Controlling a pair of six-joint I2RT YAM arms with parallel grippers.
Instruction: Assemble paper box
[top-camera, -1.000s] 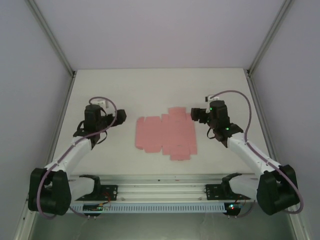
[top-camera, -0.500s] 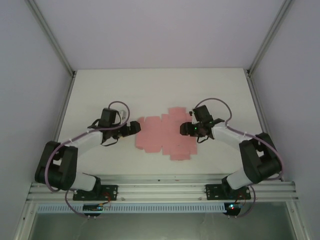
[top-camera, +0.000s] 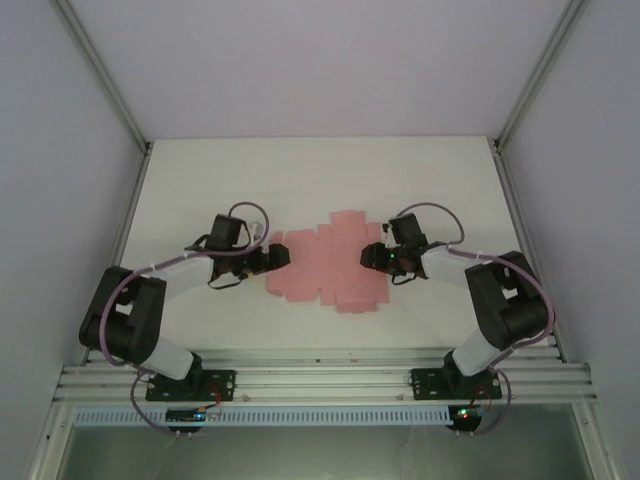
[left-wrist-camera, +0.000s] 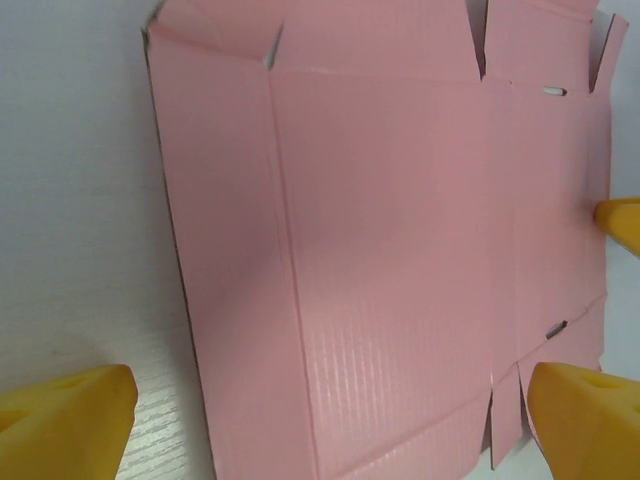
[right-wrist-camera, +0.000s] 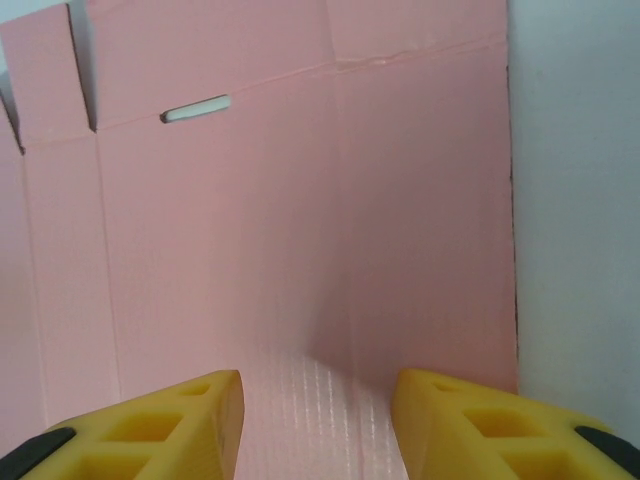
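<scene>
"Lying on the white counter — how many pink pieces?"

"One: the paper box, a flat die-cut sheet with flaps along its edges, not yet folded, at the middle of the counter between two arms."

"And the grippers?"

"Two, one at each side of the sheet. The left gripper sits low at the sheet's left edge. Its two yellow fingers are spread wide, one over bare counter and the other beside a corner flap, with nothing held. The right gripper is over the right edge, its two fingers partly apart. The flat sheet shows in the gap — no grip on anything that can be seen."

"Any detail on the sheet?"

"Two small slots in the left wrist view, one in the right wrist view. Creases run between the panels."
</scene>
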